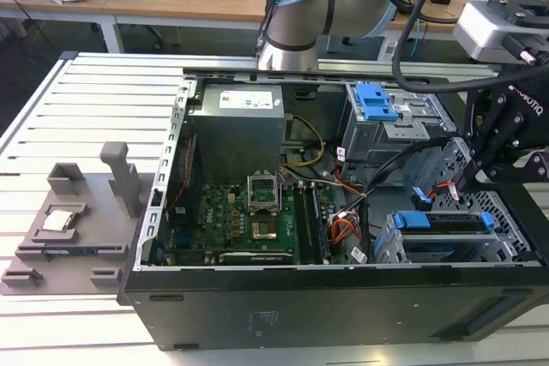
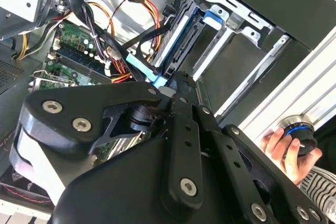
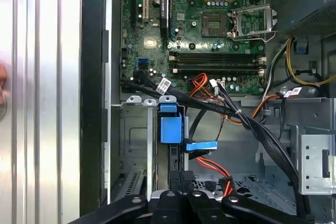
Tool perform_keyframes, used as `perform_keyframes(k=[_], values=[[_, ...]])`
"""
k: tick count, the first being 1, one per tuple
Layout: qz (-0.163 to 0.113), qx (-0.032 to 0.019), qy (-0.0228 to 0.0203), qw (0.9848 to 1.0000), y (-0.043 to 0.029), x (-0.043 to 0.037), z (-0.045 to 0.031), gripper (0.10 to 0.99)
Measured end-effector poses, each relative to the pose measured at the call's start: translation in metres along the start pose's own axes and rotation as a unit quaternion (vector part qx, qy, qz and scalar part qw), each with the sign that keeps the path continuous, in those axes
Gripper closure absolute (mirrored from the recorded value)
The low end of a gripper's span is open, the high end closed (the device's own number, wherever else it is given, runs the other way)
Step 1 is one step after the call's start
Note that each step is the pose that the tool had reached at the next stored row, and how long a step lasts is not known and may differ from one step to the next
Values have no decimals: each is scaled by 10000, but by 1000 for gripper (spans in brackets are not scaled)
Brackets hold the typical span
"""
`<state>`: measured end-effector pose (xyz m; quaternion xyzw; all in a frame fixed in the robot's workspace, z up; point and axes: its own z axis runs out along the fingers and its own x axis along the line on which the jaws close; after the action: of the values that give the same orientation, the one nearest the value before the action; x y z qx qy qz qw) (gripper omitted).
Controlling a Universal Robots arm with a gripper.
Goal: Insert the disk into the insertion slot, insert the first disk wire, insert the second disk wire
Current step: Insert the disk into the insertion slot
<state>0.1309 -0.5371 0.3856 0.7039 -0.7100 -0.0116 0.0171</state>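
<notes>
An open black computer case [image 1: 257, 306] lies on its side on the ribbed aluminium counter [image 1: 77, 92], with the grey-and-blue arm [image 1: 300, 15] reaching over its far wall. The exterior view gives you the whole layout: a moulded grey fixture [image 1: 77, 212] at the exterior view's left and the green motherboard [image 1: 249, 220] mid-case. At the exterior view's right is the insertion slot [image 1: 506, 229], a bay of silver perforated metal. The disk [image 1: 446, 227] sits inside that slot, its bright blue plastic carrier showing at both ends. The first wrist view looks straight down instead, so you see the disk [image 3: 170, 127] edge-on, with black, red and orange wires [image 3: 210, 106] draped across the cage. The black end effector [image 1: 463, 184] hangs just above the slot; it is closed. The second wrist view adds a person's hand [image 2: 278, 148] on a round black knob [image 2: 299, 135] beside the case.
</notes>
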Motion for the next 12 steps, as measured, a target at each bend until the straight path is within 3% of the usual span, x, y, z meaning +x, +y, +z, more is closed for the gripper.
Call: perform_keyframes(k=[12], values=[[0,0,0,10000,-3,-1,77,980]])
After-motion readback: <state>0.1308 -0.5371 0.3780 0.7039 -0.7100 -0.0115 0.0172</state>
